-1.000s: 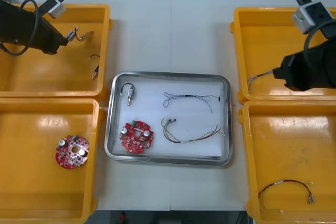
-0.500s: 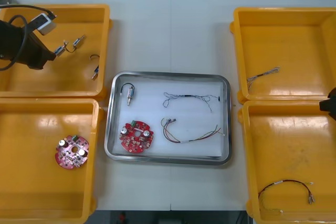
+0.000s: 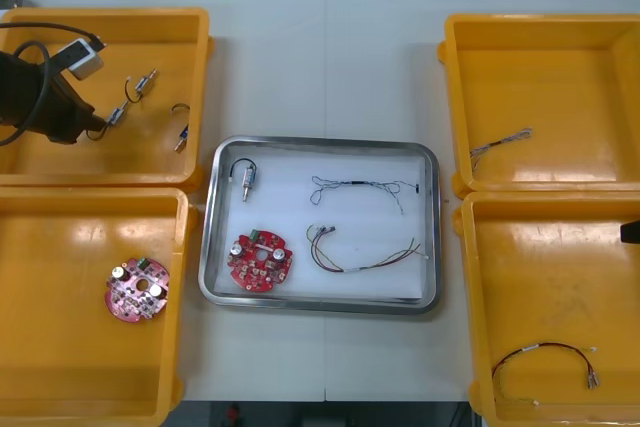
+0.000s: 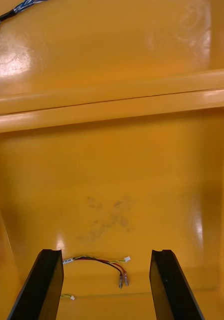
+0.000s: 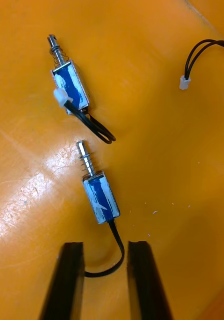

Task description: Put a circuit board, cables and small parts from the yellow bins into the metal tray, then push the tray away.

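My left gripper [image 3: 95,125] [image 5: 105,247] is low in the far left yellow bin [image 3: 30,162], open. A small metal part [image 3: 118,115] [image 5: 99,195] with a blue body lies on the bin floor just ahead of the fingertips, and its black wire trails between them. A second small metal part [image 3: 147,80] [image 5: 69,85] lies just beyond it. The metal tray [image 3: 320,142] holds a red circuit board [image 3: 262,261], a small metal part [image 3: 245,179], a thin dark cable [image 3: 360,187] and a red and yellow cable [image 3: 365,252]. My right gripper [image 4: 105,255] hangs open over the near right bin [image 3: 480,297].
Another small part [image 3: 183,137] lies in the far left bin. The near left bin holds a red circuit board [image 3: 137,290]. A twisted blue and white cable [image 3: 500,144] lies in the far right bin, and a red and yellow cable [image 3: 545,357] [image 4: 99,262] in the near right one.
My left gripper came down in the far left bin with the small part, opened and let it go. The right arm pulled back toward the right edge.
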